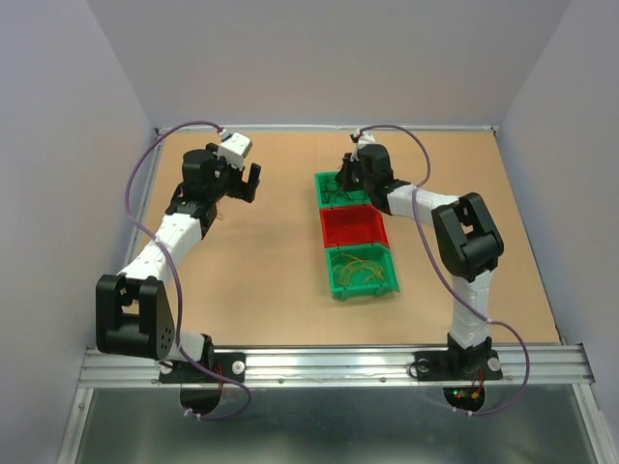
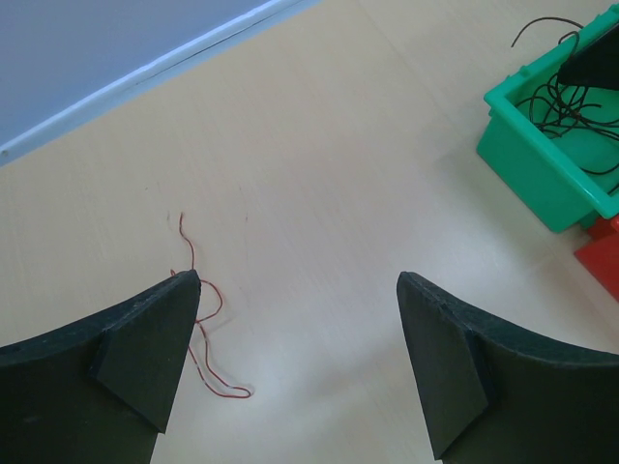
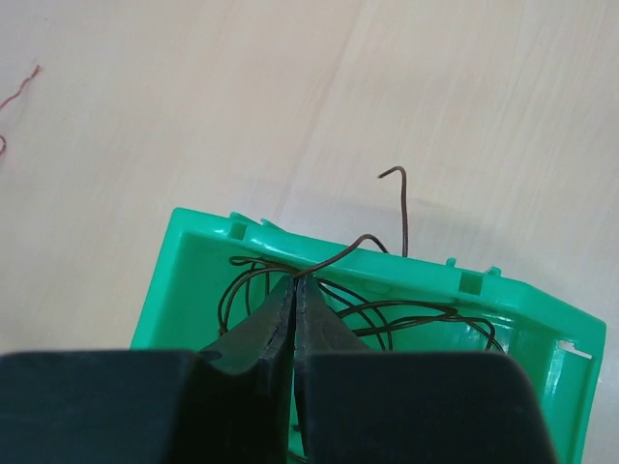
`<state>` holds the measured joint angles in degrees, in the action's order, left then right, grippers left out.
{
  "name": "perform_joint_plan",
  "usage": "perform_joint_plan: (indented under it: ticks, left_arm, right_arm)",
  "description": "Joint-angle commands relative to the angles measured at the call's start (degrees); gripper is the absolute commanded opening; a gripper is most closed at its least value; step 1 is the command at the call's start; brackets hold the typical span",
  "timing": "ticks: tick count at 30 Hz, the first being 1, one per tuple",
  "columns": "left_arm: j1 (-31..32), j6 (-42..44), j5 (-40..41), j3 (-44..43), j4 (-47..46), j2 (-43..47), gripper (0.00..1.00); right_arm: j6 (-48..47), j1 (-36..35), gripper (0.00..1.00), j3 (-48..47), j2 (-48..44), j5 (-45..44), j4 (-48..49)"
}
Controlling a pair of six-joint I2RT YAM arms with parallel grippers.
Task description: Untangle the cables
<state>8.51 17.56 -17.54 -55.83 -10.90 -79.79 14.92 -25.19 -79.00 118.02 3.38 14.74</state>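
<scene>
The right gripper (image 3: 295,282) has its two fingers pressed tight together. A thin dark cable (image 3: 403,208) is pinched at their tips. It runs up and away from the tips, goes over the rim, and ends in a little hook. Right under the fingers is a green bin (image 3: 179,280). More dark cables (image 3: 406,314) curl inside it. In front of that bin, back toward the arm's base, sit a red bin (image 1: 353,227) and a second green bin (image 1: 336,288) with yellow cables (image 1: 363,266) in it.

The left gripper (image 2: 298,278) is spread wide and holds nothing. A thin red cable (image 2: 208,319) lies on the table (image 2: 319,145) just by one finger, partly hidden under it. The green bin with the dark cables is well off past the other finger.
</scene>
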Motion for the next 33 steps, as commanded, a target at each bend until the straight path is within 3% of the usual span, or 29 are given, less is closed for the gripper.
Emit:
perform_joint_plan:
  ticks: [1,17,27,33]
  left_arm:
    - [-0.2,0.7,-0.4,0.3,-2.1,0.3,0.95]
    - [-0.2,0.6,-0.5,0.4,-2.0,0.4,0.95]
    - [-0.2,0.6,-0.3,0.4,-2.0,0.8,0.95]
    - [-0.2,0.7,-0.2,0.6,-1.8,1.4,0.95]
  right_arm:
    - [-0.5,-0.4,0.02,2.4,-5.9,1.9,8.5]
    - [-4.2,-0.4,0.00,16.1,-20.2,7.9,15.0]
    - [-7.8,-0.4,0.00,6.9,-15.4,11.5,-7.1]
    - [-11.0,-0.3,0.00,-1.8,-7.3,11.6,-13.1]
